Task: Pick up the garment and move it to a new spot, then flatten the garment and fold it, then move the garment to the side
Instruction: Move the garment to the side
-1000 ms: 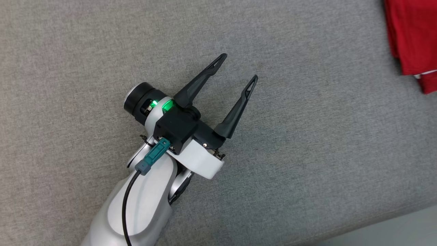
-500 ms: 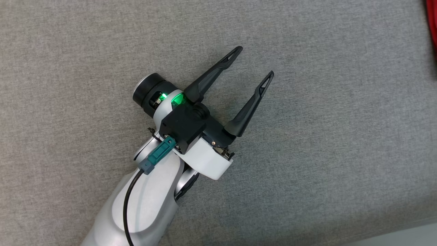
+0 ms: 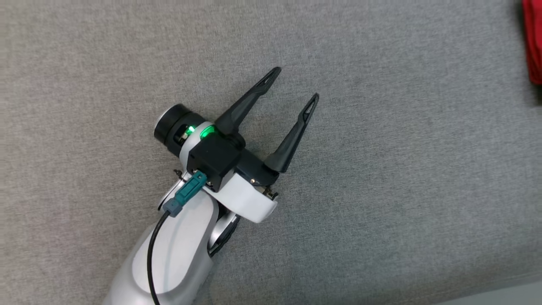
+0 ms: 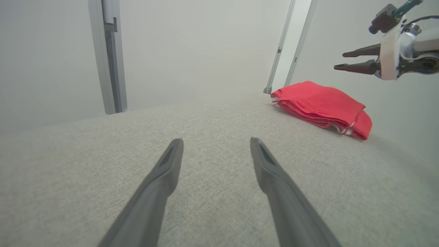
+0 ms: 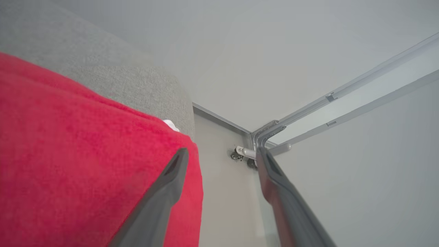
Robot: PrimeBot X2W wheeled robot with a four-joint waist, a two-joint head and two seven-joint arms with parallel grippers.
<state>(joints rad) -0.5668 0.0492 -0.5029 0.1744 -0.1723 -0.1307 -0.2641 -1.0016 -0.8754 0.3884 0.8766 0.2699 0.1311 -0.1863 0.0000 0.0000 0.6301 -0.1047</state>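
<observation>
A folded red garment (image 4: 319, 103) with a bit of white striped trim lies at the far right of the grey fabric surface (image 3: 381, 169). Its letters and number are hidden. In the head view a red sliver of the garment (image 3: 534, 42) shows at the top right edge. My left gripper (image 3: 295, 84) hangs open over bare fabric, well apart from the garment, its fingers (image 4: 161, 178) holding nothing. My right gripper (image 4: 340, 61) hovers above the garment's far side, open and empty (image 5: 222, 150), with the red cloth (image 5: 68, 154) just below its left finger.
The surface's near edge runs across the lower right corner, with pale floor (image 3: 508, 294) beyond it. Metal frame posts (image 4: 108, 58) (image 4: 291, 44) stand behind the surface, and a rail corner (image 5: 264, 133) sits past the garment's end.
The head camera has shifted, so less of the red garment shows at the right edge than a second ago. The left gripper stays open, in much the same place in the picture.
</observation>
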